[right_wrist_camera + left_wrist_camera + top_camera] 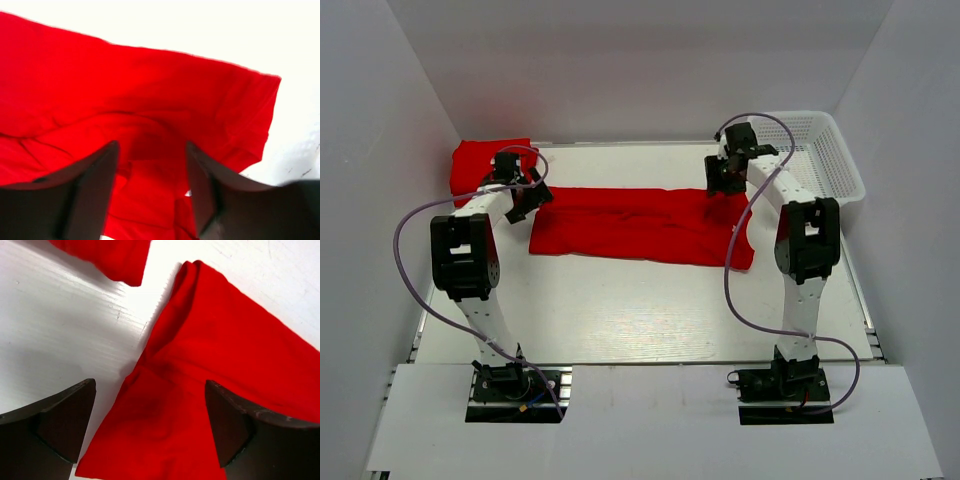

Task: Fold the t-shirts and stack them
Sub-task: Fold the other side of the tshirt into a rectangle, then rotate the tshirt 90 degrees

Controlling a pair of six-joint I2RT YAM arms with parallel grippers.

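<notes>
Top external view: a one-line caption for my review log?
Left gripper and right gripper, both open, at opposite ends of a long red t-shirt; second t-shirt at far left, basket far right.

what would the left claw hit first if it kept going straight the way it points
Most likely the left end of the long folded red t-shirt, which fills the gap between the open fingers of the left claw. How near the cloth is, the wrist view does not show.
</notes>
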